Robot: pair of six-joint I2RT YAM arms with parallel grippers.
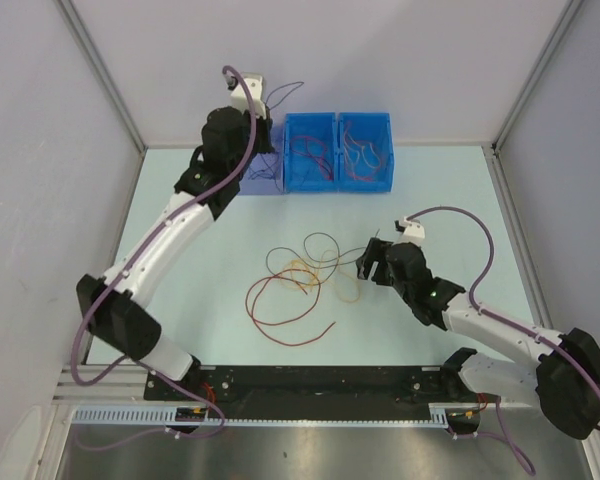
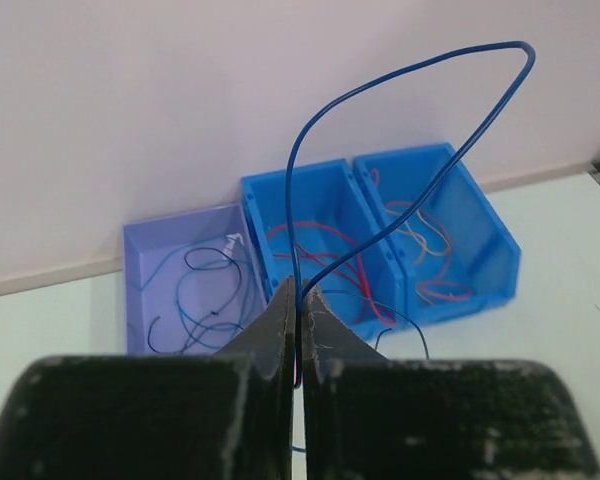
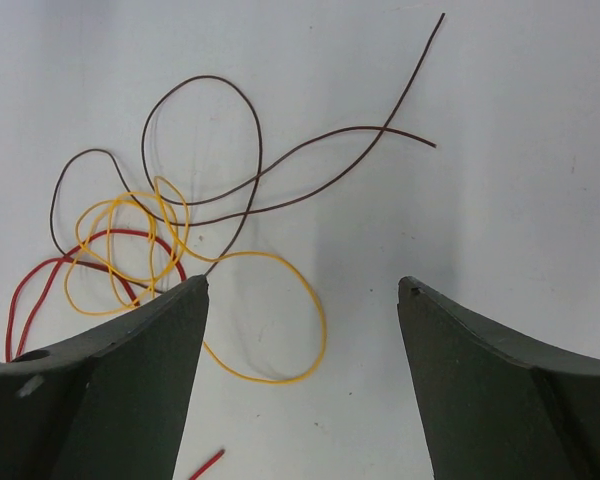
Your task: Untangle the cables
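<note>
Loose cables (image 1: pixel 298 285) lie tangled mid-table: a red one (image 1: pixel 280 325), yellow ones (image 1: pixel 348 290) and a dark brown one (image 1: pixel 315 245). My right gripper (image 1: pixel 370 262) hovers at the tangle's right edge. It is open (image 3: pixel 303 285), with a yellow loop (image 3: pixel 315 300) on the table between its fingers; brown (image 3: pixel 250 130) and red (image 3: pixel 40 275) strands lie beyond. My left gripper (image 1: pixel 263 105) is raised over the bins at the back. It is shut (image 2: pixel 300 292) on a blue cable (image 2: pixel 400 75) that arches up and back down.
Three bins stand at the back wall: a lilac one (image 2: pixel 140 260) with blue and black wires, and two blue ones (image 2: pixel 265 200) (image 2: pixel 480 200) with red and pale wires. White walls enclose the table on three sides.
</note>
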